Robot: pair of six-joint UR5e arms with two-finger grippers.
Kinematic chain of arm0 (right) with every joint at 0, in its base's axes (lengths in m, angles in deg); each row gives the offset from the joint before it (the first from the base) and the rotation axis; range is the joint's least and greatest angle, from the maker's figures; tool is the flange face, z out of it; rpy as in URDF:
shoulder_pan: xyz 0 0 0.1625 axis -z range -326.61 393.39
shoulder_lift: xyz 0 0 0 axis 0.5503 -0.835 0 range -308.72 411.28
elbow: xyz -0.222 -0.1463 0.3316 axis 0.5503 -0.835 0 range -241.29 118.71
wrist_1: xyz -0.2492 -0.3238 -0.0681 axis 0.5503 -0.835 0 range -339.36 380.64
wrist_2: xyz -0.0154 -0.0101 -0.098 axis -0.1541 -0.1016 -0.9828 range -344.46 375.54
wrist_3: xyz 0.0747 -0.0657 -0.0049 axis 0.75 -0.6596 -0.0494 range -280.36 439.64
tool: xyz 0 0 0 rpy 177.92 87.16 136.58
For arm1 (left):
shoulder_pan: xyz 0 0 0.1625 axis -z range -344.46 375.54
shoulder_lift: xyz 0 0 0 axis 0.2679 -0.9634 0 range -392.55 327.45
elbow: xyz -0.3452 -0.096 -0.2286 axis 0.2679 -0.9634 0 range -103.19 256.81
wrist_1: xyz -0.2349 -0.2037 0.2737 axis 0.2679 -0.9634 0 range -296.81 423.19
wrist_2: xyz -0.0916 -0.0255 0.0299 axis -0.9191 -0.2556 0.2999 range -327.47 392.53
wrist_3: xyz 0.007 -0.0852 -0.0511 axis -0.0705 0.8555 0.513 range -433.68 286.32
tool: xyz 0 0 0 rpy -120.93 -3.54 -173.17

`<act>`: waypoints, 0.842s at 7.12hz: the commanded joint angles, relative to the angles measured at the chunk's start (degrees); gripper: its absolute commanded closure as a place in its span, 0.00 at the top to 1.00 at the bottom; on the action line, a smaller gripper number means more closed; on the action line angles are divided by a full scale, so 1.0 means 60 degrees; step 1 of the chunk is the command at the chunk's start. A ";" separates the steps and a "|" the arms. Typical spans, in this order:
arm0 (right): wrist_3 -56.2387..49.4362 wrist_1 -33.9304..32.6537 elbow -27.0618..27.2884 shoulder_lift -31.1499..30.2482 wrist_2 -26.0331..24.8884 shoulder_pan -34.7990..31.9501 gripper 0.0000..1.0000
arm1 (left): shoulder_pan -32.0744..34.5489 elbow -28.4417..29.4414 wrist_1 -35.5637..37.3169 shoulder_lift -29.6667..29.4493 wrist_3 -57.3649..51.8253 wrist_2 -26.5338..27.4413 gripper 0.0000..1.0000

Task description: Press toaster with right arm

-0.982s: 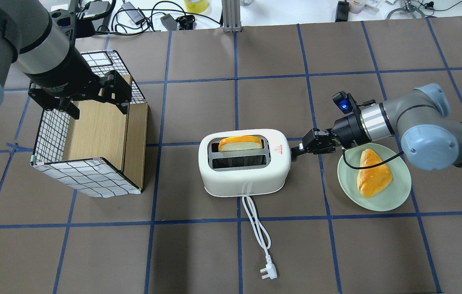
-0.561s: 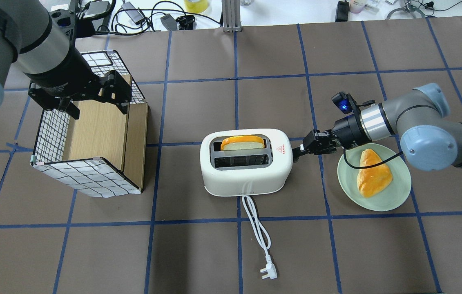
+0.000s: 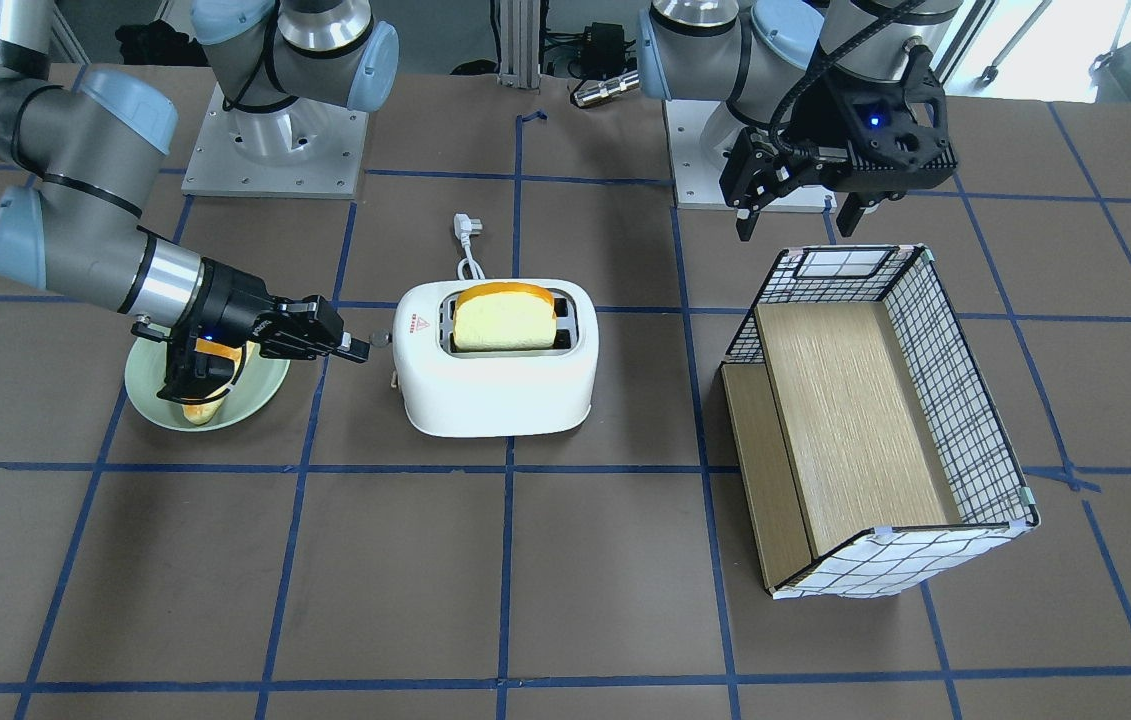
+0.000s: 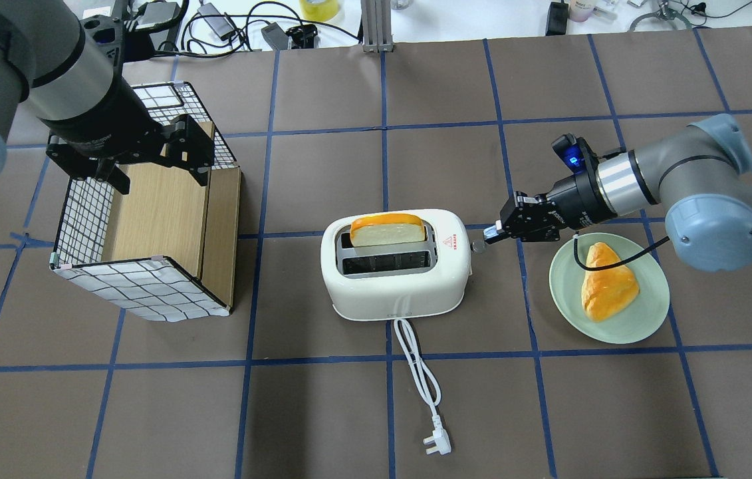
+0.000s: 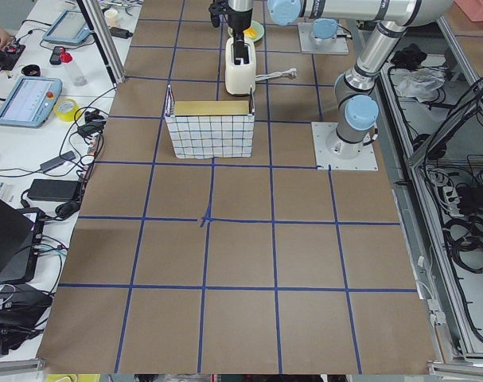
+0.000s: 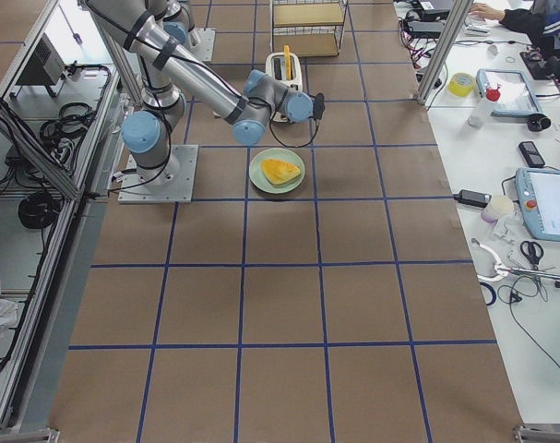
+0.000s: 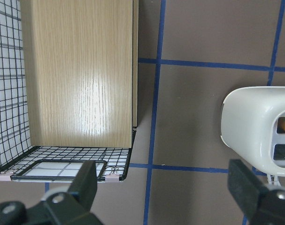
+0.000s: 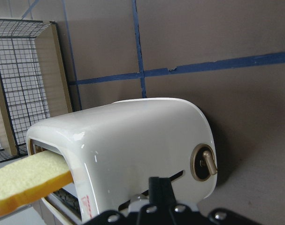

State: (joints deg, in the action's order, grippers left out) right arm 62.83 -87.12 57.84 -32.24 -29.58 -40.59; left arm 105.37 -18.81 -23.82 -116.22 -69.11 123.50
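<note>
Toaster [image 4: 394, 283] mid-worktop, bread slice [image 4: 389, 232] up in one slot.
You see right claw [image 4: 489, 233] pinched shut, empty, tip just beside its lever end; left claw [image 4: 157, 171] spread wide over wire box [image 4: 156, 219].

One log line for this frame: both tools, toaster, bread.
right tool: shut, tip at knob end of toaster, contact unclear | bread slice: standing out of one slot | left tool: open, raised near wire box

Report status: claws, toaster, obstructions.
Right claw shut, tip at toaster lever end. Left claw open near wire box. Bread slice up in slot. Nothing between.
</note>
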 commanded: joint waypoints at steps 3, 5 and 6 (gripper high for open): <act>0.2288 0.2310 -0.3348 -0.0801 -0.3831 -0.0733 0.58 | 0.0000 0.0000 0.0000 0.0000 0.0000 0.0000 1.00; 0.3132 0.3557 -0.5476 -0.0699 -0.5891 -0.1409 0.88 | 0.0000 0.0000 0.0000 0.0000 0.0000 0.0000 1.00; 0.3400 0.3692 -0.5920 -0.0713 -0.6682 -0.1716 0.94 | 0.0000 0.0000 0.0000 0.0000 0.0000 0.0000 1.00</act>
State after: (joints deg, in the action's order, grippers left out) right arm 80.55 -67.14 27.23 -36.54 -63.36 -48.67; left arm 105.37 -18.81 -23.83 -116.22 -69.11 123.50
